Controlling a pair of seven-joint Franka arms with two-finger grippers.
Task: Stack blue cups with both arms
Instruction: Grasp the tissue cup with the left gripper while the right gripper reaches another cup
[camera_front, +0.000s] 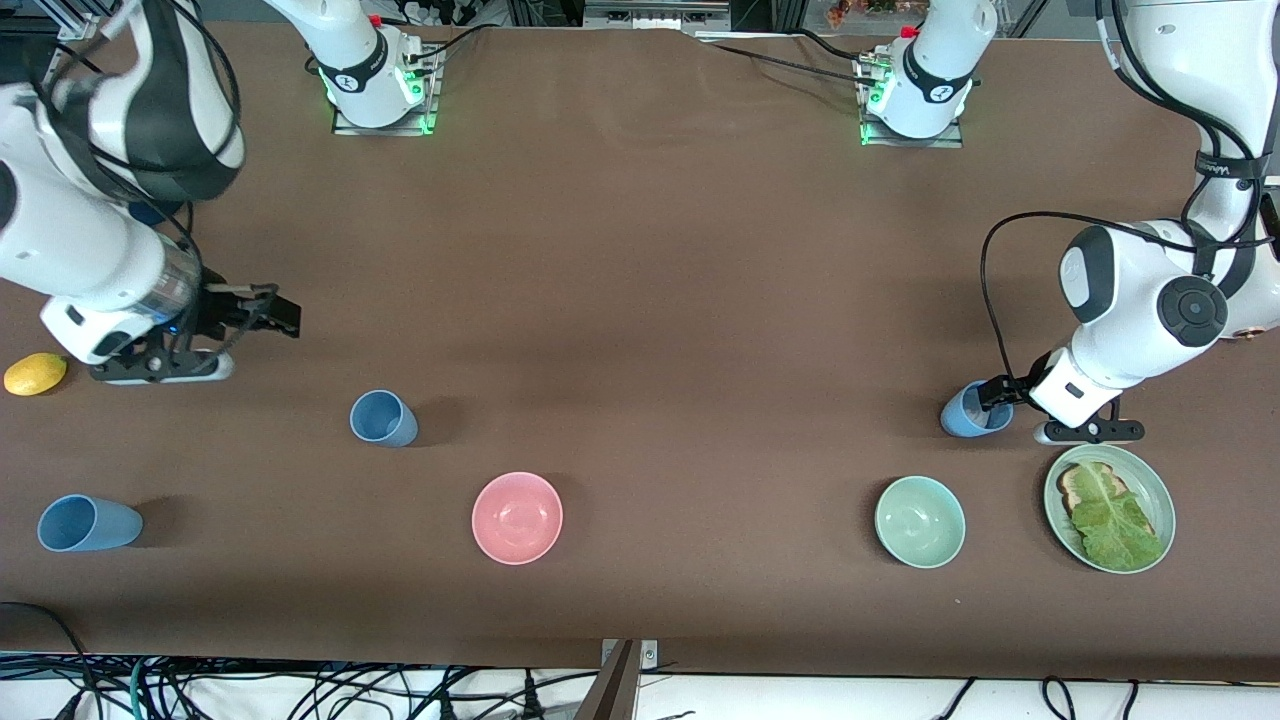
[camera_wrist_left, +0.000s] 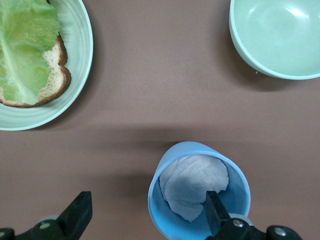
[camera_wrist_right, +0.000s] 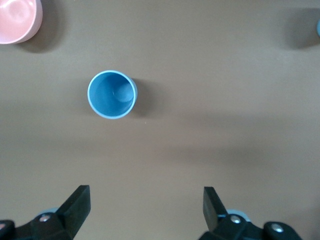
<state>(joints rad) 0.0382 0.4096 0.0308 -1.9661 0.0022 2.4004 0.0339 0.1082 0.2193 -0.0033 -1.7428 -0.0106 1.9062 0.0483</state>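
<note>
The left gripper (camera_front: 1000, 400) is low at a small light-blue matte cup (camera_front: 968, 411) toward the left arm's end of the table. Its fingers are spread wide: one black finger (camera_wrist_left: 216, 212) is above the cup and the other (camera_wrist_left: 76, 216) is above bare table beside it, so nothing is clamped. In the left wrist view this cup (camera_wrist_left: 199, 192) has a pale rounded lump (camera_wrist_left: 192, 187) inside. Near this gripper stand a pale green round bowl (camera_front: 920, 521) and a pale green plate (camera_front: 1153, 485) with bread and a lettuce leaf (camera_front: 1115, 520).

The right gripper (camera_front: 272, 310) hangs in the air over bare table, fingers wide apart and holding nothing. Below it, a second light-blue cup (camera_front: 382, 418) stands upright. A third light-blue cup (camera_front: 88, 524) stands further toward the right arm's end. A pink round bowl (camera_front: 517, 517) and a yellow lemon-like fruit (camera_front: 35, 373) are also there.
</note>
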